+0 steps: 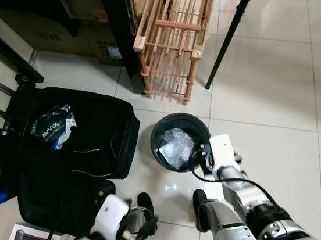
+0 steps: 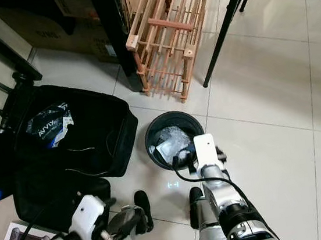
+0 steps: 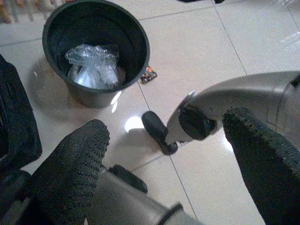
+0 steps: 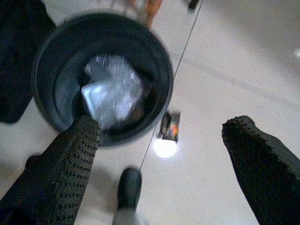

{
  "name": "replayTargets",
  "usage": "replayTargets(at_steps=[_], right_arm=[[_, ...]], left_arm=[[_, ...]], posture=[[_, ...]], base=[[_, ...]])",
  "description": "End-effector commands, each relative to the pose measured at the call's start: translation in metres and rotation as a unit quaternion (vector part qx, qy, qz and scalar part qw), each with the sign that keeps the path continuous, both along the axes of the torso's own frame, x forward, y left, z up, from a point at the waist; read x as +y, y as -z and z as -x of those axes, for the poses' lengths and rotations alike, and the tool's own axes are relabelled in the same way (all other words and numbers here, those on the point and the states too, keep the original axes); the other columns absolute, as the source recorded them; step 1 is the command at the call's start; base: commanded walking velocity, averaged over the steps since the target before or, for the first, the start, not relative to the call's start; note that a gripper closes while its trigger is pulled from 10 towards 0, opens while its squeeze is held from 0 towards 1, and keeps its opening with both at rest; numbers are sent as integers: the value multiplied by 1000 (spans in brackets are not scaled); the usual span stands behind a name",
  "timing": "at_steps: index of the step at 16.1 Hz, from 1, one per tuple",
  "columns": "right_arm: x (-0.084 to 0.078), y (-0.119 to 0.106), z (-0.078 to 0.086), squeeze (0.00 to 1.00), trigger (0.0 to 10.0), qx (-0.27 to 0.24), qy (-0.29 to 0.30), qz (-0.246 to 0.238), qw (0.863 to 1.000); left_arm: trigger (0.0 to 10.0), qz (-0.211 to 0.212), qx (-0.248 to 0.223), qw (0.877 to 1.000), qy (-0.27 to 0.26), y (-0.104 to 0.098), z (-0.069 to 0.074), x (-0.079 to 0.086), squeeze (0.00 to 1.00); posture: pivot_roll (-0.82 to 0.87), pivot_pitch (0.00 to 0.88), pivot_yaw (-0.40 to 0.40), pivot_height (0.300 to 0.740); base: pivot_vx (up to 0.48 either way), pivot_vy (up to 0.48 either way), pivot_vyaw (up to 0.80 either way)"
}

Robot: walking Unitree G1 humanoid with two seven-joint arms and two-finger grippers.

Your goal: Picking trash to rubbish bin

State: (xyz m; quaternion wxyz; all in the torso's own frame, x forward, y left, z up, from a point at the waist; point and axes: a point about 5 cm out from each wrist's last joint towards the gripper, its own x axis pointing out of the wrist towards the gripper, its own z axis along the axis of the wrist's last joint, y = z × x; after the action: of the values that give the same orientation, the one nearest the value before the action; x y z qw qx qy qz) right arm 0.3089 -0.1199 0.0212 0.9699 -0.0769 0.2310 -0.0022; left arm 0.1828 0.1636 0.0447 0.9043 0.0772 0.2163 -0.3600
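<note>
Left gripper (image 3: 159, 187) hangs low beside the robot's left foot (image 1: 145, 204), fingers (image 3: 70, 173) spread wide, nothing between them. Right gripper (image 4: 161, 173) sits above the near rim of the rubbish bin (image 1: 157, 133), jaws also wide apart and empty; this wrist view is blurred.

Bin: black, round, upright on pale floor tiles (image 1: 275, 100). Inside it lies crumpled clear plastic trash (image 1: 177, 145).

One small orange-and-dark wrapper (image 4: 170, 126) lies flat on the tile just outside the bin wall, near a bright light reflection.

To the robot's left of the bin: open black suitcase (image 1: 109, 152) holding a printed bag (image 1: 53, 128). Beyond the bin: wooden rack (image 1: 171, 42) and a black table leg (image 1: 226, 36).
</note>
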Motion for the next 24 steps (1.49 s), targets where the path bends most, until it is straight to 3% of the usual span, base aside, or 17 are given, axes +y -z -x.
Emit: replayTargets(at_steps=[1, 2, 7, 8, 9, 11, 15, 24], right_arm=[[1, 2, 4, 373, 10000, -9, -7, 13, 1000], [0, -3, 1, 0, 10000, -25, -8, 25, 999], [-21, -34, -4, 0, 10000, -122, 14, 49, 991], [-30, -52, -4, 0, 10000, -174, 20, 51, 983], [-33, -56, -3, 0, 10000, -182, 21, 54, 982], [-46, -71, 8, 0, 10000, -211, 34, 64, 975], [-57, -82, 25, 0, 10000, -220, 48, 77, 971], [-55, -90, 25, 0, 10000, -215, 50, 78, 972]], left_arm=[[10000, -6, 17, 1000, -7, 10, 5, -1, 0], [10000, -1, 4, 1000, -14, 9, -4, -5, 0], [10000, 21, -103, 992, -72, -18, -54, -21, 0], [10000, 36, -140, 985, -90, -31, -71, -32, 0], [10000, 42, -147, 984, -93, -35, -76, -35, 0], [10000, 71, -183, 976, -98, -55, -92, -47, 0], [10000, 104, -200, 970, -94, -66, -100, -65, 0], [10000, 110, -197, 970, -88, -64, -106, -72, 0]], posture=[[121, 387, 2, 740], [119, 347, 0, 740], [99, 192, 1, 740], [82, 144, -2, 740], [76, 127, -3, 740], [57, 87, -2, 740], [11, 62, -1, 740], [-7, 54, 1, 740]], base=[[0, 0, 0], [0, 0, 0], [0, 0, 0], [0, 0, 0], [0, 0, 0], [0, 0, 0], [0, -181, 0], [0, -475, 0]])
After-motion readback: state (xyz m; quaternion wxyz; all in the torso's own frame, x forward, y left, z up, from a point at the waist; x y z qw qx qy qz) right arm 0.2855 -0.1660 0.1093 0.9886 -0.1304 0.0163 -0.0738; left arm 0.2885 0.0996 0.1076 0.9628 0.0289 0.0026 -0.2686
